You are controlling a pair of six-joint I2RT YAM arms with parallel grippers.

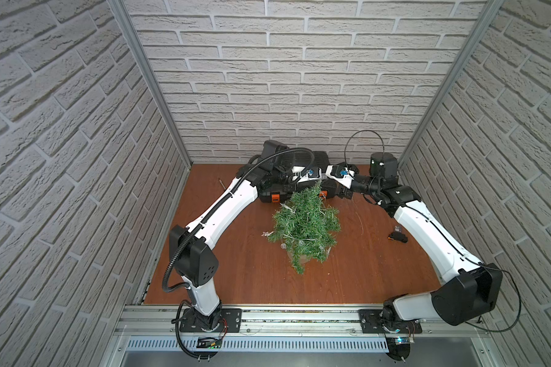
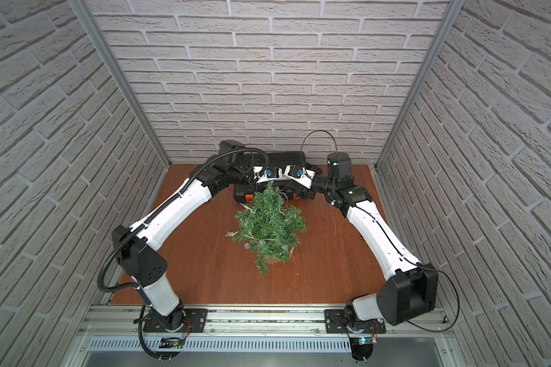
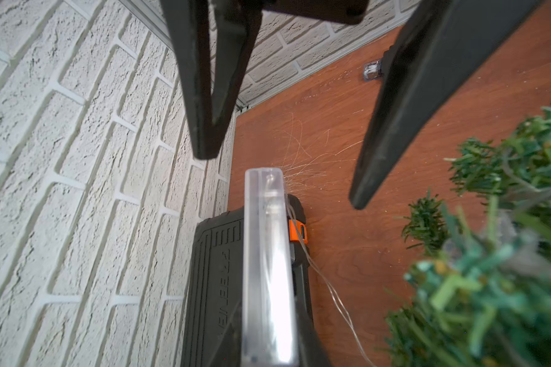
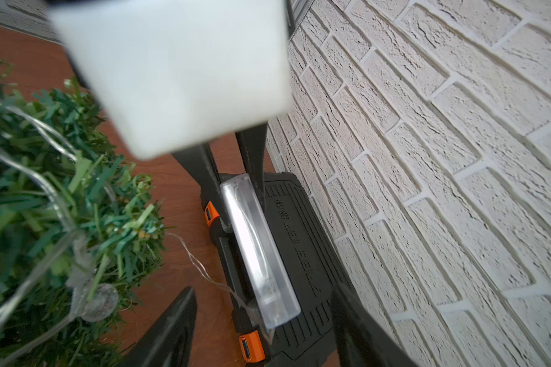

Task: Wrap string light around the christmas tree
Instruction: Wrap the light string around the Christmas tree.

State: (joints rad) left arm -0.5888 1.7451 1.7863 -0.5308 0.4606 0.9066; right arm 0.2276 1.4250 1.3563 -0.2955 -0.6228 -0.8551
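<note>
The left pincer (image 4: 236,182) is closed on one end of the clear battery box (image 4: 258,248). It holds the box in the air above the black case (image 4: 299,248), close to the brick back wall (image 1: 299,95).

The right pincer (image 3: 282,179) faces it with its jaws spread wide. The free end of the box sits between the two fingers, and neither finger touches the box.

A thin wire leaves the box at that free end, hangs down past an orange latch (image 3: 298,232) of the case and runs over to the tree (image 1: 304,222).

The tree stands near the middle of the counter (image 1: 236,270), in front of the case. In both top views its tip reaches up just below the two meeting pincers.

The string light (image 1: 300,243) is draped over the tree's branches. Pale wire loops across the needles, and a star (image 1: 264,234) and round bulbs hang at the lower edge on the left arm's side. One round bulb (image 4: 99,302) shows close up among the needles in the right wrist view.

A small black object (image 1: 397,236) lies on the counter beside the right arm, well apart from the tree.
</note>
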